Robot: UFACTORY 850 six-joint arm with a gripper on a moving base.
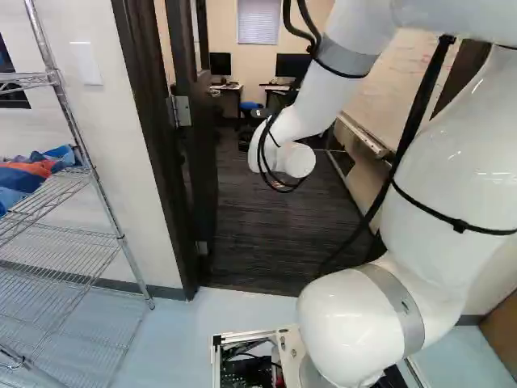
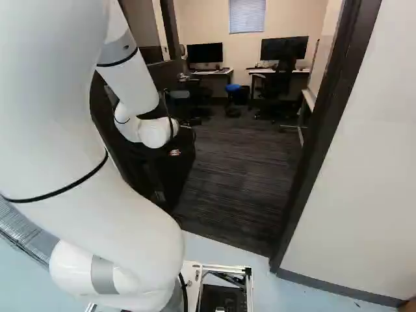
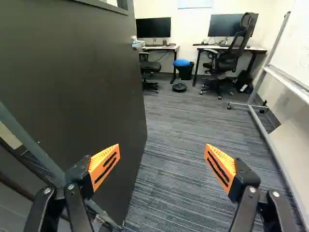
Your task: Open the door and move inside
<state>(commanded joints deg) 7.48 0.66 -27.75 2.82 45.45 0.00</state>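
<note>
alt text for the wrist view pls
A dark door stands open beside the open, empty gripper; ahead, striped carpet runs to two desks with monitors, a blue-topped stool and an office chair.

The dark striped carpet [image 3: 183,145] carries a far left worktop [image 3: 174,48] and a far right worktop [image 3: 258,50], a blue-topped stool [image 3: 181,63] between them, and a wheeled whiteboard stand [image 3: 259,123] at right, while the pale floor [image 1: 242,302] holds a wire rack [image 1: 120,240] at near left.
</note>
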